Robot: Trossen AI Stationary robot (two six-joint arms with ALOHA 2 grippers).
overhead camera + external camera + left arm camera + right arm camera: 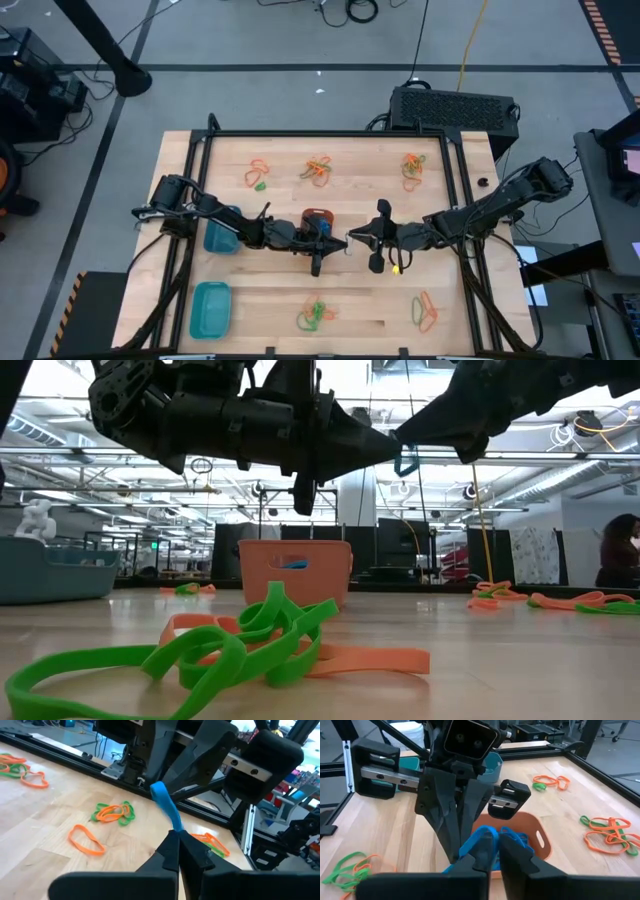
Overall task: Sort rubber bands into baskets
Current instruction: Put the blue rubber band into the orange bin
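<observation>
Both claws meet mid-counter just right of the orange rounded plastic basket, pinching one thin blue rubber band together: our left claw is clamped on one end, our right claw nipping the other, probably so it drops in.

The two grippers meet tip to tip over mid-table, left gripper facing right gripper. A basket sits just behind the left one. Heaps of rubber bands lie well behind them, others well in front.
</observation>
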